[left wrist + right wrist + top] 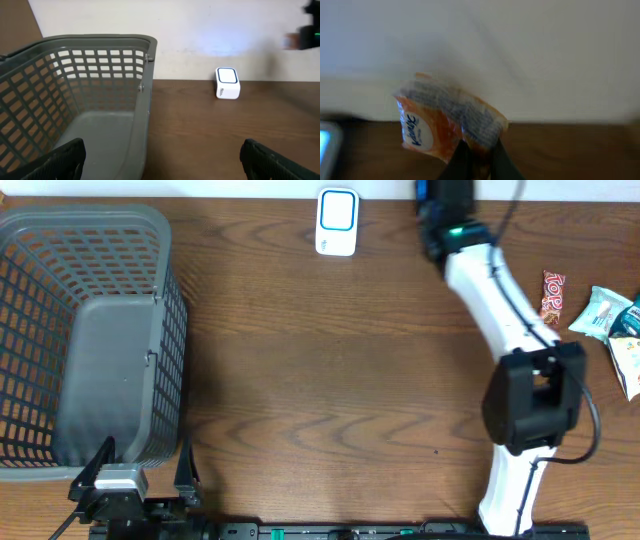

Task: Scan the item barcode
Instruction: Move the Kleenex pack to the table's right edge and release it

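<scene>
My right fingers (456, 162) are clenched on the lower edge of an orange snack packet (445, 122). The packet stands up from them, tilted and crinkled, in the air over the far side of the counter (570, 150). It looks light and soft, made of slick film that would buckle or slide under a loose pinch. I judge a hold on the sealed edge best, since it leaves both faces bare for the barcode. The view is too blurred to tell where the barcode sits. Just to the left is the white scanner (337, 222) by the wall. Well apart, my left fingers (65, 157) are spread wide and hold nothing, near the front corner of the grey basket (100, 40). More snack packets (600, 310) lie at the counter's right edge.
</scene>
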Controlling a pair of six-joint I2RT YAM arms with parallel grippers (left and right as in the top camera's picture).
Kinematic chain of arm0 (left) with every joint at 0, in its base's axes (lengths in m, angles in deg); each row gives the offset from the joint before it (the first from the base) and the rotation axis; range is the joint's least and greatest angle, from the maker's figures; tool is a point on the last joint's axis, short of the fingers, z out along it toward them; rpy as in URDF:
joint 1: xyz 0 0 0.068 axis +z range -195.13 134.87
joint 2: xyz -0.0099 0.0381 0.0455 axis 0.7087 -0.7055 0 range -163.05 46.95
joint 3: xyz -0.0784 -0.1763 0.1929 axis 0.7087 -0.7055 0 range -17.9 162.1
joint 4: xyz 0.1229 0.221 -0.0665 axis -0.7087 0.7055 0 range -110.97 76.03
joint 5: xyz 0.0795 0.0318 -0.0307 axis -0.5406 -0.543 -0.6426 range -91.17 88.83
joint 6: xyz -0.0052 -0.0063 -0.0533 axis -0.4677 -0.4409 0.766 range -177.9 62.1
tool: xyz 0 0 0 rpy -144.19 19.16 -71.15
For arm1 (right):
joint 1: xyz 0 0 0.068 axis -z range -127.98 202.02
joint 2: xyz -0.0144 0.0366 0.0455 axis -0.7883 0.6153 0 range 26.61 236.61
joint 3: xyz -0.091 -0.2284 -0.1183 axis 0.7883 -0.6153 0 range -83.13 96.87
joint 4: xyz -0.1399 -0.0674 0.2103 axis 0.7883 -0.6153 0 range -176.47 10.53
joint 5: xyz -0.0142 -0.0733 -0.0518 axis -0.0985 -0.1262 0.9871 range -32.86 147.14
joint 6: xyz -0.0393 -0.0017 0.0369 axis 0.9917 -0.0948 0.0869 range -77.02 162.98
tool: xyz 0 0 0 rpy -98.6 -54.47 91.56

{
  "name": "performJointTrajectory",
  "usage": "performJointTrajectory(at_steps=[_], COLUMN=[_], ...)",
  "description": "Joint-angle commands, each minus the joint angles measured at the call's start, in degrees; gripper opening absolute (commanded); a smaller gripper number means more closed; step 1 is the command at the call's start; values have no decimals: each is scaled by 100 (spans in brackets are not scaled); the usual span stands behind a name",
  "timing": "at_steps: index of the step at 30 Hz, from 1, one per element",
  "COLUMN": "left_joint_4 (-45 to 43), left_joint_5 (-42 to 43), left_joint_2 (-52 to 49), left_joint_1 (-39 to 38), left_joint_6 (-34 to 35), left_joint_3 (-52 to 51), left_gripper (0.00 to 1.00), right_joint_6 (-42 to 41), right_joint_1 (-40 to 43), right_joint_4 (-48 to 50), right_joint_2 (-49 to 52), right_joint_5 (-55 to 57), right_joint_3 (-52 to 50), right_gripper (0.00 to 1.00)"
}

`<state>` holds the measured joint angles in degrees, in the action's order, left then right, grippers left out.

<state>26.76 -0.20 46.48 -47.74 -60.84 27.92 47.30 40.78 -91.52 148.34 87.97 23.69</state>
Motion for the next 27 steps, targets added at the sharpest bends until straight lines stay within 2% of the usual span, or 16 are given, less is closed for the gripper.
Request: performJointTrajectory(at_steps=[1,8,15,20,21,23,24,25,26,27], left_joint_4=[-15,-15,-15,-15,-15,-15,-15,-15,-15,-15], left_joint_5=[9,9,9,11,11,9,9,11,9,11], left_joint_2=[28,28,28,28,28,28,28,28,28,28], left_joint_1=[35,35,35,35,35,35,35,35,35,35], left_joint_6=[26,26,26,26,26,26,26,26,26,26], left_joint_3=[24,24,24,24,24,24,24,24,24,24], left_gripper=[98,98,98,98,98,98,97,98,98,98], right_joint_6=[-264,-1508,-1908,-1908,-1908,-1906,-1893,-1845,-1777,-1735], right_joint_1=[697,2085,2979,3117,3108,3101,3101,3104,3104,3106], right_joint_4=[-525,-1314,-1845,-1947,-1950,-1954,-1961,-1982,-2013,-2044], right_joint_2=[184,369,898,1274,1314,1318,1276,1213,1134,1029], right_joint_5=[654,444,-907,-1150,-1147,-1150,-1145,-1126,-1075,-994], right_joint_3=[-72,-76,-76,-76,-76,-76,-76,-74,-74,-74], right_gripper=[1,1,1,2,8,28,47,91,99,99])
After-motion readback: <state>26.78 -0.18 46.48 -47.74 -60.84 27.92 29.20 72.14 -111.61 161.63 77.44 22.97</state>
